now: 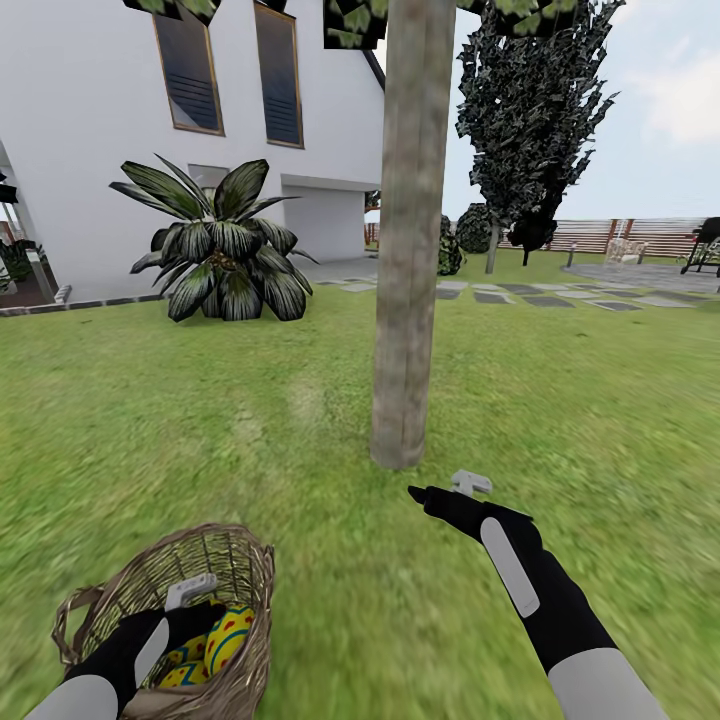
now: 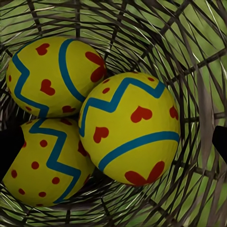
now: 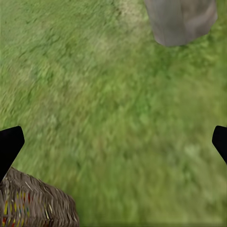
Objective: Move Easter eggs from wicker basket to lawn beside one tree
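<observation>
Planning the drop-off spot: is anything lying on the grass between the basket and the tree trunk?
Nothing visible: bare lawn runs from the wicker basket to the tree. The right gripper hovers near the trunk's base.

Tree (image 1: pixel 410 230): crown cut off by the head view's top edge; trunk and a few leaf clusters show. In the right wrist view only the trunk's base (image 3: pixel 182 19) shows, cut by the frame.

Basket (image 1: pixel 215 575): near wall runs off the bottom edge. The left gripper (image 1: pixel 185 600) reaches inside, fingertips in view, but its spread cannot be judged there. Eggs (image 1: pixel 215 640) mostly hidden by arm and weave; count unreadable in the head view.

Right wrist view: grass blurred; only a blurred basket corner (image 3: pixel 35 203) shows.

Far fence (image 1: pixel 620 235) and barbecue grill (image 1: pixel 705 245) at the right edge.
</observation>
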{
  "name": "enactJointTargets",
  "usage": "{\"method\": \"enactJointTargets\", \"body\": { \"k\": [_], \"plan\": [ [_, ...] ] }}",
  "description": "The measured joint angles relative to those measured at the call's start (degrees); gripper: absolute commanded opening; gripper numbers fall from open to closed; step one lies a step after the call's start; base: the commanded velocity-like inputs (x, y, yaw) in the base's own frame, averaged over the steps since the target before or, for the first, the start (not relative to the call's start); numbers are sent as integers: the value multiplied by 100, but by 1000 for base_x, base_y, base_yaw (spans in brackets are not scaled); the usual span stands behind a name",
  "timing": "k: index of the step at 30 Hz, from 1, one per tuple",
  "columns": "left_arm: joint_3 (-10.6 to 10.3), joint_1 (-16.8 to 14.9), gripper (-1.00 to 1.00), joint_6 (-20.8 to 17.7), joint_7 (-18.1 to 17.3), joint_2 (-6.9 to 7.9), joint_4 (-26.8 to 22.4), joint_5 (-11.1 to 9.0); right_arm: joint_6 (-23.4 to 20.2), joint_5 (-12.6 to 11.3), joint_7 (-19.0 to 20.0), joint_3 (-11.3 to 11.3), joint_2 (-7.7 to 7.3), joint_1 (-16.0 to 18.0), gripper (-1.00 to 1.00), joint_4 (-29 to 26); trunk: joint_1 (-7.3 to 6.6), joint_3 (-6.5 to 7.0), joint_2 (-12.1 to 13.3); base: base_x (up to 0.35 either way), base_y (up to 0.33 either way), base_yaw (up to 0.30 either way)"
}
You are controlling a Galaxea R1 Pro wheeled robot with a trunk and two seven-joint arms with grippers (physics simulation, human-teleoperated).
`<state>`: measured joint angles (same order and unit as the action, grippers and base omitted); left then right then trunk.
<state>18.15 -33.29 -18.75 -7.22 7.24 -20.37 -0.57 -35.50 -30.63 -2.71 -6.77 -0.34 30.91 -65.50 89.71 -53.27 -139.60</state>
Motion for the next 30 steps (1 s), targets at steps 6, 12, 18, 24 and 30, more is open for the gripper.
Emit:
{"method": "enactJointTargets", "body": {
  "k": [6, 12, 18, 24, 30],
  "plan": [
    [7, 0, 100, 9, 7, -2, -26, -3, 0, 1, 1, -1, 2, 0, 100, 0, -1, 0, 0, 90, 0, 0],
    [8, 0, 100, 13, 3, 0, -42, -7, 0, 2, 1, -1, 3, 0, 100, 0, 0, 0, 0, 30, 0, 0],
    [8, 0, 100, 16, 2, 0, -42, -8, 0, 4, 1, -1, 3, 0, 100, 0, -1, 0, 0, 41, 0, 0],
    [8, 0, 100, 14, 5, -1, -30, -5, 0, 4, 1, -1, 3, 0, 100, 0, -1, 0, 0, 82, 0, 0],
    [9, 0, 100, 9, 10, 0, -19, -7, 0, 4, 1, -1, 3, 0, 100, 0, 0, 0, 0, 13, 0, 0]
  ]
}}
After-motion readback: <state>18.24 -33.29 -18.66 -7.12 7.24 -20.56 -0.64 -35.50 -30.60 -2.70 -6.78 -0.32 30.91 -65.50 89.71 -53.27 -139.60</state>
